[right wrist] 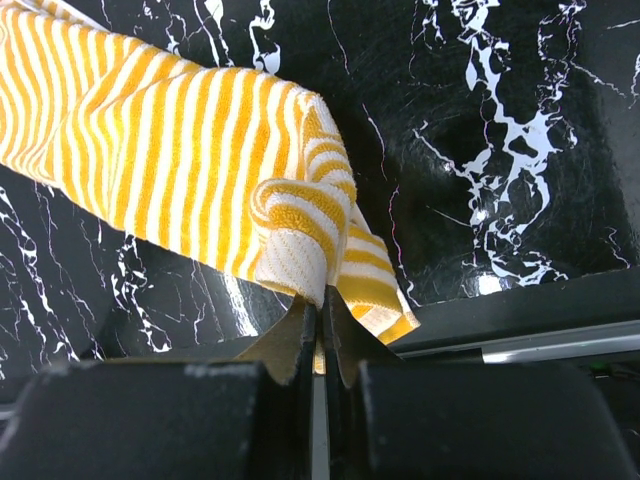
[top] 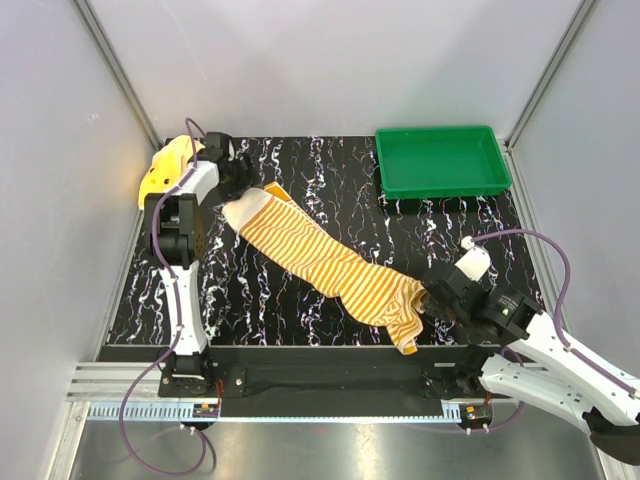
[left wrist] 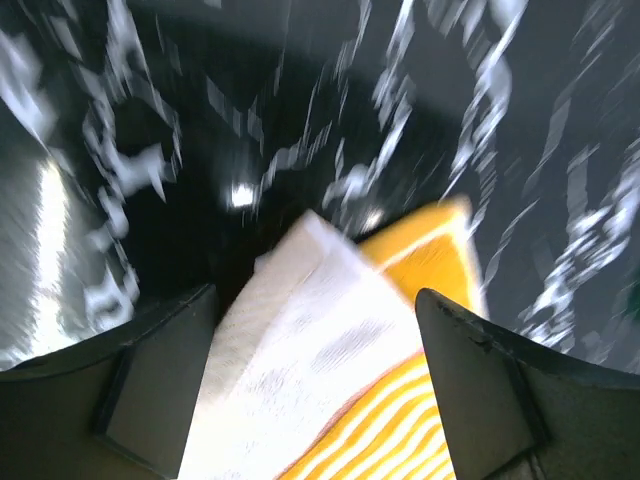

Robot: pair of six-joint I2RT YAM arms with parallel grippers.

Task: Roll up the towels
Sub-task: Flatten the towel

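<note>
Long orange-and-cream striped cloth towel (top: 330, 265) lying stretched out on the diagonal across the black, white-veined marble-pattern desk (top: 330, 170). Its plain cream end lies to the left of the green rectangular plastic tray (top: 442, 160) and slightly nearer the arms. Its striped end lies well nearer than the tray, roughly below the tray's left half, where it reaches the desk's near edge and droops a little over it. Small plain yellow cloth towel (top: 165, 172) bunched well to the left of the tray, at about the tray's depth on the desk, by the far left corner. Left hand (left wrist: 318, 300) set between the yellow towel and the tray, over the cream end of the striped towel. Its two dark fingers (left wrist: 160, 385) are spread wide with the cream end lying between them. Grey marks on that end are too blurred to read, and a plain orange corner shows beside it on the tray side. Right hand (right wrist: 320, 340) well nearer than the tray, at the striped end. Its fingers are pressed together, pinching a curled fold of the striped cloth at the hem, and that corner is lifted and turned over itself. The tray stands at the desk's far right corner, well apart from both towels.
</note>
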